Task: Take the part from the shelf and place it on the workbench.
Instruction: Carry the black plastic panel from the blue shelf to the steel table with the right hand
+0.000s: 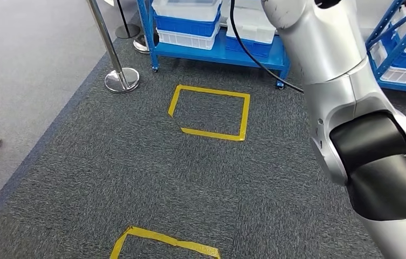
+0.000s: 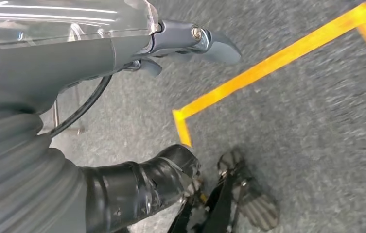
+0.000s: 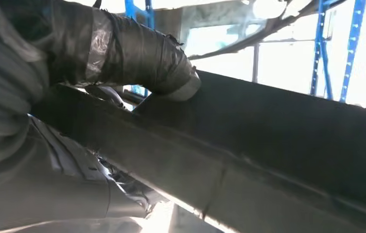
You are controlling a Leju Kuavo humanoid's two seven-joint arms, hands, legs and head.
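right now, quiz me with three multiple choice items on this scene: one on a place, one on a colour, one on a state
1. Where does the silver stanchion post stand?
A. left of the blue shelf
B. inside the tape square
C. on the shelf

2. What colour is the floor tape?
A. red
B. yellow
C. white

3. What is the right hand doing?
A. hanging free
B. pointing at the floor
C. holding a long dark part

Answers: 1 A, its base sits on the carpet left of the shelf. 2 B, the outlines are yellow. 3 C, the thumb presses on the part.

no text, label, brand or number can be read anywhere. the bins (image 1: 187, 24) on the shelf (image 1: 219, 53) show blank sides. the yellow tape (image 1: 210, 112) on the carpet forms plain outlines, no letters.
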